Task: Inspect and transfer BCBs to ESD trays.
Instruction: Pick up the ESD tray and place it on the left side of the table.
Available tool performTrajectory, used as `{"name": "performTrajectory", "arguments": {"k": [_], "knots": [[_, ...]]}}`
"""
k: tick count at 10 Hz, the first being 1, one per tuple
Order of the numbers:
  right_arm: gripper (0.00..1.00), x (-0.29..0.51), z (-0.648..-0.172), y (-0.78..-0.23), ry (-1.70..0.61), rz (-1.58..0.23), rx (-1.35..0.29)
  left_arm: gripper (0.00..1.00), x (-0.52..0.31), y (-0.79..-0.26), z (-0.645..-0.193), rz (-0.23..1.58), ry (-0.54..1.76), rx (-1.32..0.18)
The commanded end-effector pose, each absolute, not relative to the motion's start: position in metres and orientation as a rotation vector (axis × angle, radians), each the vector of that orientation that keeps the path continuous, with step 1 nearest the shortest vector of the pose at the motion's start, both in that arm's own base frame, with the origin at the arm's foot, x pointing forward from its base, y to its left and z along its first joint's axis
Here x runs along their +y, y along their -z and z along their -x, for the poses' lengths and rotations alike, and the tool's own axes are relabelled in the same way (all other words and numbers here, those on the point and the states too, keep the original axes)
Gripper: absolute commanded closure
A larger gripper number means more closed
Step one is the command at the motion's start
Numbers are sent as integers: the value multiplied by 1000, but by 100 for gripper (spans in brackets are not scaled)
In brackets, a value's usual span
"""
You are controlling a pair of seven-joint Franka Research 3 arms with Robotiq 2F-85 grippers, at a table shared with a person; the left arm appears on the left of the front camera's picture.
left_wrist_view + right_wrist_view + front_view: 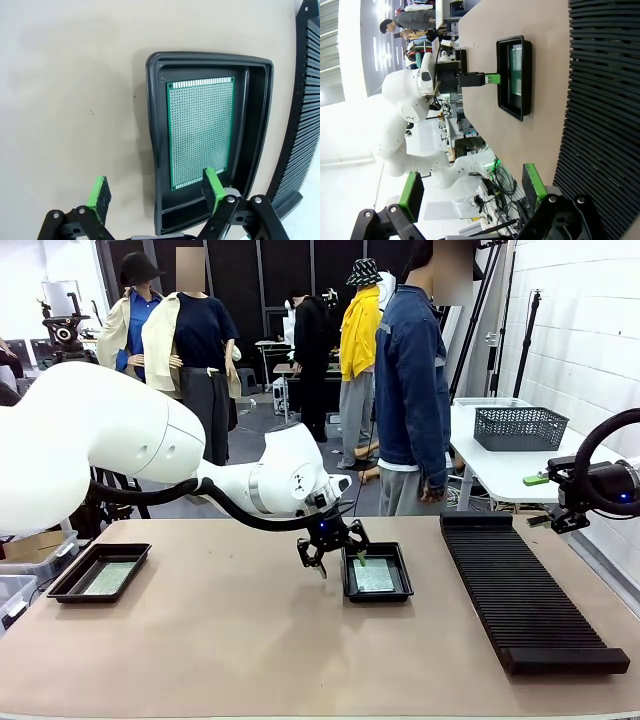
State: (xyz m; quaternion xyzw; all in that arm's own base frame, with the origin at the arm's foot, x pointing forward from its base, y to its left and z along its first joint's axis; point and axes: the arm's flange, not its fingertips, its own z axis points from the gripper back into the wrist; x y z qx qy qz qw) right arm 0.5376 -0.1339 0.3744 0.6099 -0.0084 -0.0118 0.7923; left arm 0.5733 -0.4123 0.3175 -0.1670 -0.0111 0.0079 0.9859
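A green BCB (374,575) (201,130) lies flat in the black ESD tray (402,592) (155,125) at the table's middle. My left gripper (330,543) (155,192) hangs open just above that tray's left rim; one green pad (212,186) is over the board's near edge, the other (98,196) outside the tray. It holds nothing. A second ESD tray (66,584) at the far left holds another BCB (108,577). My right gripper (541,500) (471,190) stands open and empty above the table's right edge. From the right wrist, the middle tray (514,107) shows.
A long ribbed black rack (525,590) (302,125) (600,100) lies along the right side. A person in a denim jacket (412,390) stands at the far edge. A grey mesh basket (520,427) sits on a white table behind.
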Motion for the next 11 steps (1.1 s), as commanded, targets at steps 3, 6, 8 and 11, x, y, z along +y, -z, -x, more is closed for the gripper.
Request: {"name": "performTrajectory", "arguments": {"k": [3, 6, 8, 11], "knots": [[0, -131, -536, -376, 43, -1301, -19, 46, -420, -318, -581, 348, -25, 3], [0, -131, -536, -376, 43, -1301, -19, 87, -421, -317, -581, 354, -14, 2], [0, -131, -536, -376, 43, -1301, -19, 100, -418, -315, -583, 347, -18, 3], [0, -131, -536, -376, 43, -1301, -19, 100, -408, -323, -581, 348, -12, 42]]}}
